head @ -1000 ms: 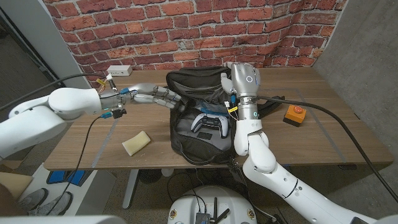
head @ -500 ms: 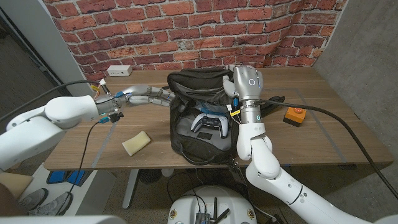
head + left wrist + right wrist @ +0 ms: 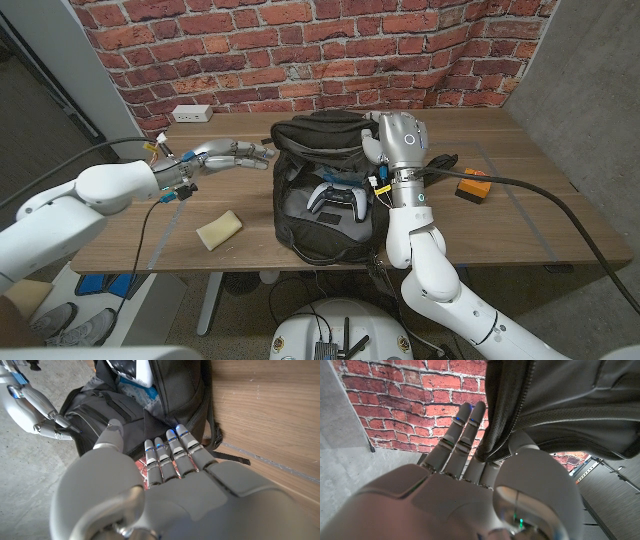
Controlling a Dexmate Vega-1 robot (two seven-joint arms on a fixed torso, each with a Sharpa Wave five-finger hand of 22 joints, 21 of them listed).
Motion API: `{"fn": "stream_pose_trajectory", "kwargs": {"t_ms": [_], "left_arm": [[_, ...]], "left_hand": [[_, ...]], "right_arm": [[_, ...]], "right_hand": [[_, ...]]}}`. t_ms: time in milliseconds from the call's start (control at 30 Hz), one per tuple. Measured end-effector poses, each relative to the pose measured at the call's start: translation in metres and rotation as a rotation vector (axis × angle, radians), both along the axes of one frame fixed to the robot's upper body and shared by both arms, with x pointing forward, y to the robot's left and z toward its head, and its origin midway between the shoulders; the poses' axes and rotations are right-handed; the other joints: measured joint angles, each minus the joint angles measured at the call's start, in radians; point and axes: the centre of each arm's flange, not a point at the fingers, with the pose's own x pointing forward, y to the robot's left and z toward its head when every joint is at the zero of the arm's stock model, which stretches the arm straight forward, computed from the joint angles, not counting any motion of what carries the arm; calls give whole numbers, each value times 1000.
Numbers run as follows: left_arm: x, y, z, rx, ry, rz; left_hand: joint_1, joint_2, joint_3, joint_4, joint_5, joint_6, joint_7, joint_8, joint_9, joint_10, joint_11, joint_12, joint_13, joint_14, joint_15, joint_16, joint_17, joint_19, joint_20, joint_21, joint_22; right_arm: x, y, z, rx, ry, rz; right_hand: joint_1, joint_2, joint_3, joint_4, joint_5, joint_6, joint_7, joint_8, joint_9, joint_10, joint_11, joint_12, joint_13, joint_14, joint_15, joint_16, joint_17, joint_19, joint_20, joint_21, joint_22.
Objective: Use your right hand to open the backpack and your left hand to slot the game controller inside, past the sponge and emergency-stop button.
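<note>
A: Where is the game controller (image 3: 338, 198) now?

B: Inside the backpack (image 3: 325, 190), lying in the open main compartment on the worktop (image 3: 520, 215). It looks slotted in already.

A: And the right robot hand (image 3: 395, 135)?

B: It grips the backpack's upper flap; the right wrist view shows the zipper edge (image 3: 507, 415) caught between thumb and fingers. It is drawing the flap forward over the mouth.

A: The left robot hand (image 3: 232, 153)?

B: Released, fingers stretched out and holding nothing, just beside the bag's left side. The left wrist view shows its fingertips (image 3: 176, 435) near the dark fabric.

A: How would these things handle?

B: I judge the controller a rigid, smooth plastic shell, fairly light, best taken across its middle or by one grip horn. The backpack is soft and floppy, so its flap will likely sag shut if let go; the stiffened zipper edge is the sensible hold.

A: The other items?

B: The sponge (image 3: 219, 229) lies left of the bag, the emergency-stop button (image 3: 474, 183) to its right, both well clear.
</note>
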Motion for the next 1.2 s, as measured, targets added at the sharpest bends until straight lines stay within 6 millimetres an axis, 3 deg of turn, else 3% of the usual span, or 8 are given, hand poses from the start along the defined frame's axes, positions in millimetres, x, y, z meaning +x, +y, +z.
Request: {"fn": "stream_pose_trajectory", "kwargs": {"t_ms": [1200], "left_arm": [[32, 26, -12, -151, -35, 82]], "left_hand": [[-9, 9, 3, 3, 0, -13, -2, 0, 0, -9, 2, -8, 5, -21, 0, -8, 0, -8, 0, -12, 0]], "right_arm": [[-22, 0, -20, -40, 132, 27]], "right_hand": [[-1, 1, -2, -2, 4, -2, -2, -6, 1, 0, 0, -4, 4, 0, 0, 0, 8, -5, 3, 15, -5]]}}
